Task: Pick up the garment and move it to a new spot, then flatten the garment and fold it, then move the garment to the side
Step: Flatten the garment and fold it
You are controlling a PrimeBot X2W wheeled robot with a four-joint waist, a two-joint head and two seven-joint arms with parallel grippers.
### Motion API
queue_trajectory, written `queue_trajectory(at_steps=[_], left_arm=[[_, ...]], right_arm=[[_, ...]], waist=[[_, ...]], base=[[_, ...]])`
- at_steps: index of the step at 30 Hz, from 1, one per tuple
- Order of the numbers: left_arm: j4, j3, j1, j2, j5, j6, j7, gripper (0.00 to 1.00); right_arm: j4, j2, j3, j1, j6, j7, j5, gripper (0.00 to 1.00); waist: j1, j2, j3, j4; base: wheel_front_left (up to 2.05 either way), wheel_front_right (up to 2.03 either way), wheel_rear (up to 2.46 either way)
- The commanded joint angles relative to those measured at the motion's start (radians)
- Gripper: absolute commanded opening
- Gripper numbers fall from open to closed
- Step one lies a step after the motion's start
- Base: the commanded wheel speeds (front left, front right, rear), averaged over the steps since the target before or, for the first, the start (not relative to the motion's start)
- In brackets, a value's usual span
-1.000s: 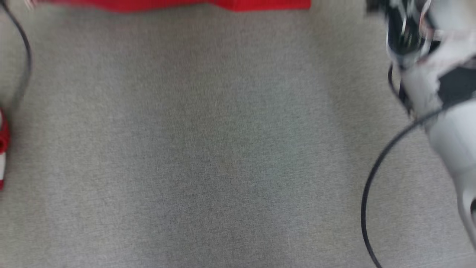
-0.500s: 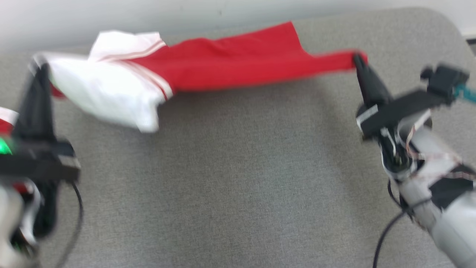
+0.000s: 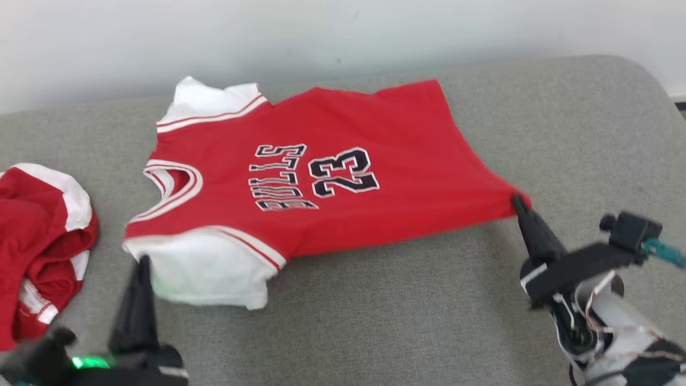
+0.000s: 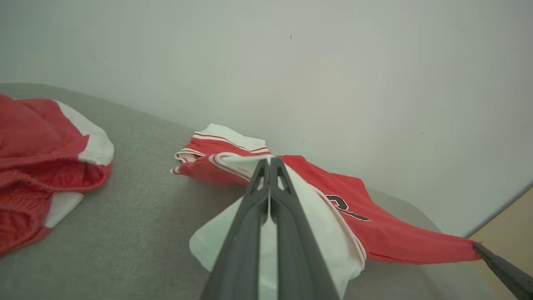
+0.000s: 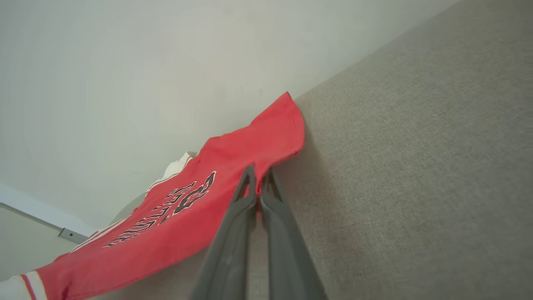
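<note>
Surface: grey couch (image 3: 375, 321).
Change: jersey (image 3: 332, 177), stretched in the air a moment ago, now lies spread mid-couch.
Claws: left claw (image 3: 143, 261) and right claw (image 3: 517, 200) both clamped on its near edge.
Meaning: I'd smooth, then fold.

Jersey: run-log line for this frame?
phase: flatten | jersey: spread front-up on grey cushion | left gripper: shut on white sleeve | right gripper: shut on hem corner | fold: not started
</note>
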Motion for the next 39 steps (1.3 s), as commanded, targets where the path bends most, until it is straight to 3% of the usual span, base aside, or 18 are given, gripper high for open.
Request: queue_trajectory(at_steps=[1,7,14,24,39], left_arm=[[0.007,0.005,0.035,-0.017,0.015,-0.013,-0.003,0.00],[0.037,0.038,0.172,-0.125,0.045,-0.073,-0.003,0.00],[0.076,0.039,0.264,-0.186,0.077,-0.119,-0.003,0.00],[0.127,0.071,0.338,-0.222,0.087,-0.149,-0.003,0.00],[0.149,0.096,0.237,-0.218,0.126,-0.195,-0.004,0.00]], right_arm=[[-0.001,-0.010,-0.009,0.028,0.000,-0.004,-0.008,0.00],[0.006,-0.019,-0.052,0.153,0.000,-0.004,-0.029,0.00],[0.007,-0.041,-0.097,0.269,0.000,0.005,-0.049,0.00],[-0.031,-0.068,-0.169,0.411,0.000,0.097,-0.071,0.00],[-0.151,0.019,-0.294,0.423,0.000,0.172,-0.101,0.00]], waist=[[0.0002,0.0002,-0.017,0.009],[0.0002,0.0002,-0.059,0.017],[0.0002,0.0002,-0.086,0.031],[0.0002,0.0002,-0.088,0.038],[0.0002,0.0002,-0.096,0.023]], base=[[0.00,0.00,0.00],[0.00,0.00,0.00],[0.00,0.00,0.00],[0.00,0.00,0.00],[0.00,0.00,0.00]])
